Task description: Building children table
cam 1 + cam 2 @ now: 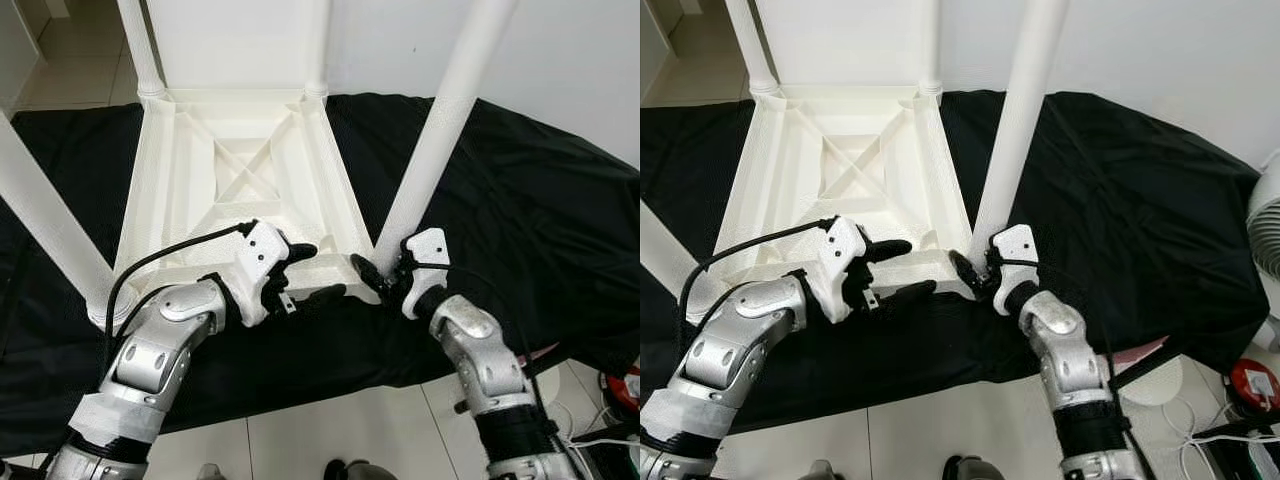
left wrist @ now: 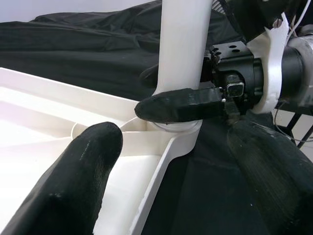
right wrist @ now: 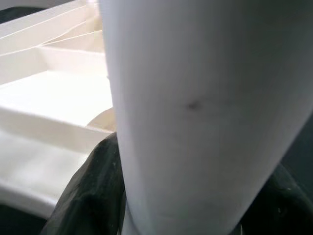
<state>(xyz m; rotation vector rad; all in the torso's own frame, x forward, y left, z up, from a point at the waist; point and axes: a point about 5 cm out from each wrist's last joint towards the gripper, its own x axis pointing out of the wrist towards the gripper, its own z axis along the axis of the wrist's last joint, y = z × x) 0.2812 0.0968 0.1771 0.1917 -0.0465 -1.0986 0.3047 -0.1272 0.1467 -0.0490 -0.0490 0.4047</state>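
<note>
Bright, even light — blurry wrist close-ups

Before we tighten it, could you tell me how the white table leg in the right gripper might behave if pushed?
The table leg looks like stiff, probably light plastic. Its smooth round surface may slip in the right gripper. It leans, so it could tip in the tabletop socket.
</note>
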